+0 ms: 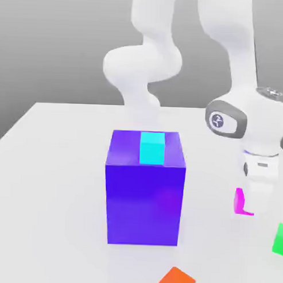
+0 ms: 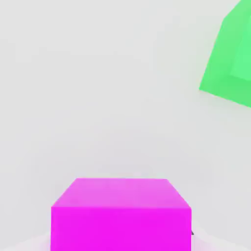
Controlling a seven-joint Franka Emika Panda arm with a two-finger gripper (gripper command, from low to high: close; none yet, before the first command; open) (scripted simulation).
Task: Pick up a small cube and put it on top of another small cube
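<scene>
Magenta cube (image 2: pixel 121 228) sits toward the tabletop (image 1: pixel 56 181) edge at the exterior view's right, and your claw (image 1: pixel 249 204) is closed on it, fingers against opposite sides. It looks light and rigid, perhaps slick, so you want mid-face contact. White fingers mask much of it, its underside is hidden, and both views crop the green cube (image 1: pixel 280 239).
</scene>
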